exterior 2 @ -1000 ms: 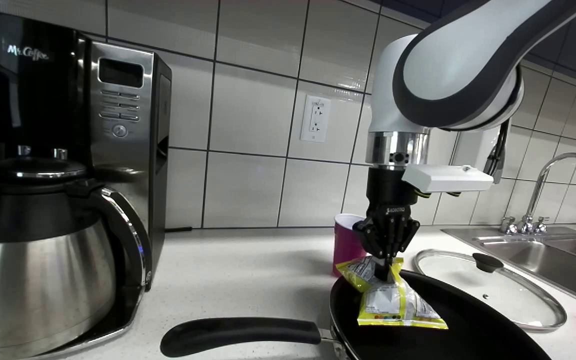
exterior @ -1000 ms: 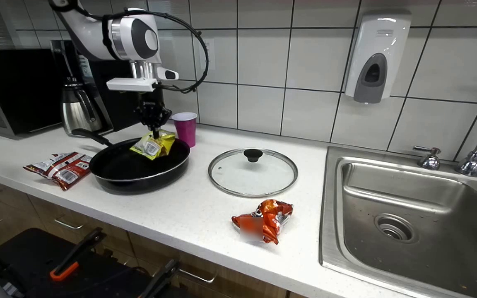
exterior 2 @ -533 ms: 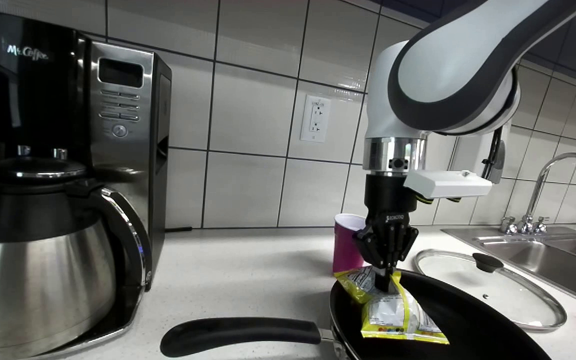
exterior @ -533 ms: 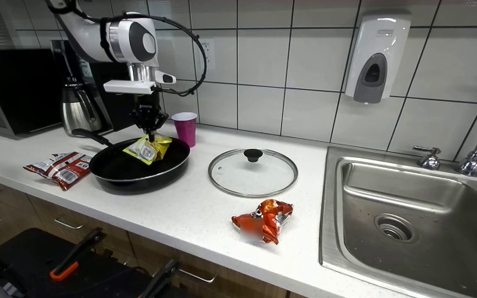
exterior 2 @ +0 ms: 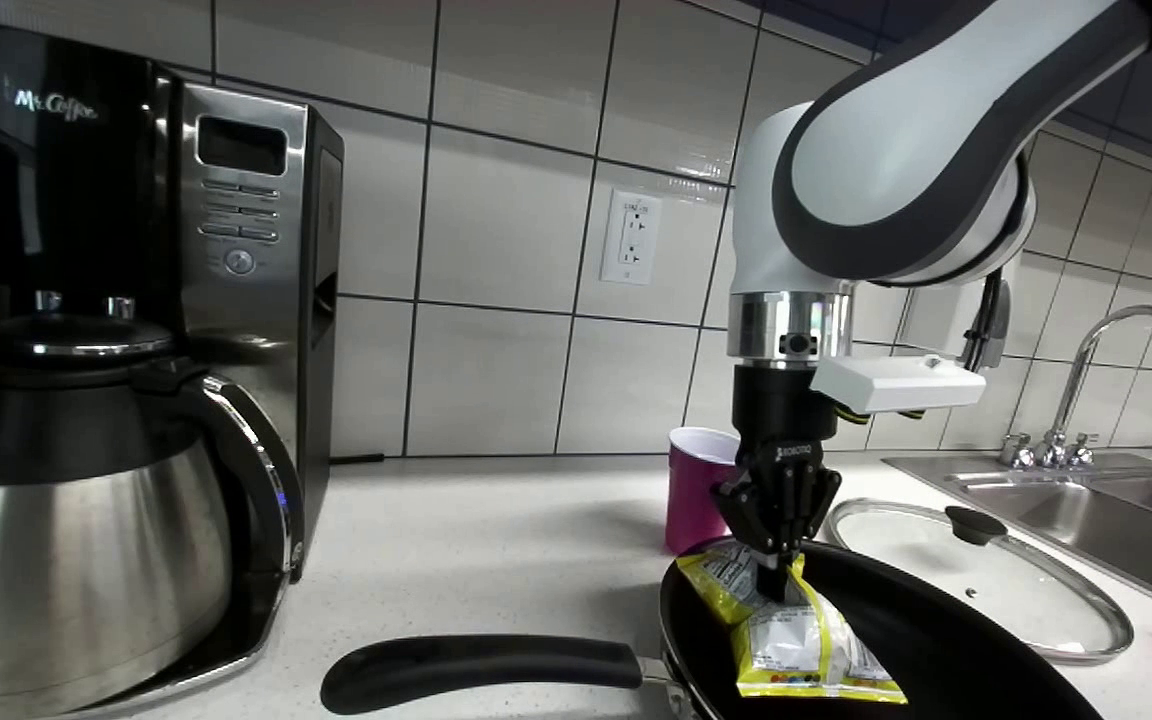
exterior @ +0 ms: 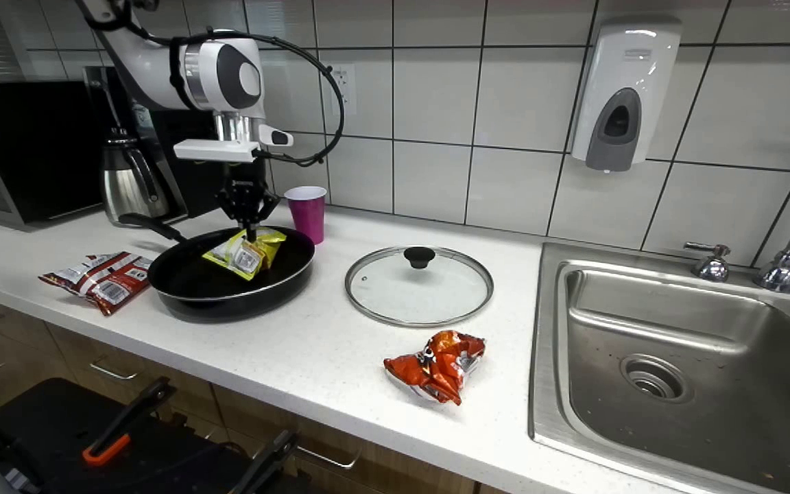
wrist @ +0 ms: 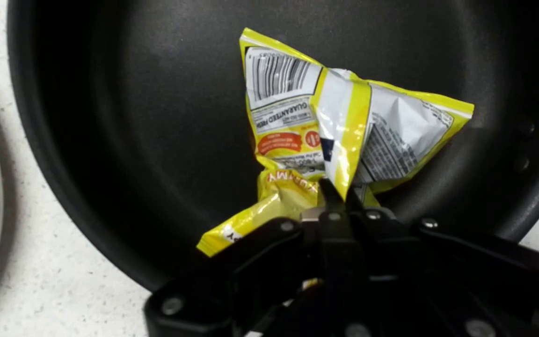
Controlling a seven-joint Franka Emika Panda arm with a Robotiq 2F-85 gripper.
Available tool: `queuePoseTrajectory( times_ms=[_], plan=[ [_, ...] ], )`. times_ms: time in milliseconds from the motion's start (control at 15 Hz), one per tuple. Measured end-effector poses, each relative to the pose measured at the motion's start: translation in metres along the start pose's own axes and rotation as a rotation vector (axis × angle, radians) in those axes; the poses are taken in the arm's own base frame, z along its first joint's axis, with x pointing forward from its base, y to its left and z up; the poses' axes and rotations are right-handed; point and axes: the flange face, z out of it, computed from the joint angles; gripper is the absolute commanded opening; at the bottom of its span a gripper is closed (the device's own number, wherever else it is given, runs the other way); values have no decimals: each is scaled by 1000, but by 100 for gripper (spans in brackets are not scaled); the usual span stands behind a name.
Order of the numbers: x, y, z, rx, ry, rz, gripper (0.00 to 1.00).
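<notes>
Where the jaws pinch, yellow packet (wrist: 337, 121), bunched between them

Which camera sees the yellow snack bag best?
The wrist view. There the yellow bag looks biggest, with its barcode stripes clear. In both exterior views it's smaller, pinched by the gripper.

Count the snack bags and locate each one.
3: yellow bag, held by the hand, in or just above the pan; red bag, on the counter beside the pan; orange bag, on the counter near the glass lid. More may be hidden.
</notes>
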Motion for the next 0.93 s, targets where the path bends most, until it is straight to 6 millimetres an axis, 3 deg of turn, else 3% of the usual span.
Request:
queuePoseTrajectory(
  times_ms=[533,933],
  plan=[
    [8,29,6,-9,-4,50,0],
    [12,31,11,-9,-9,55,0]
  ],
)
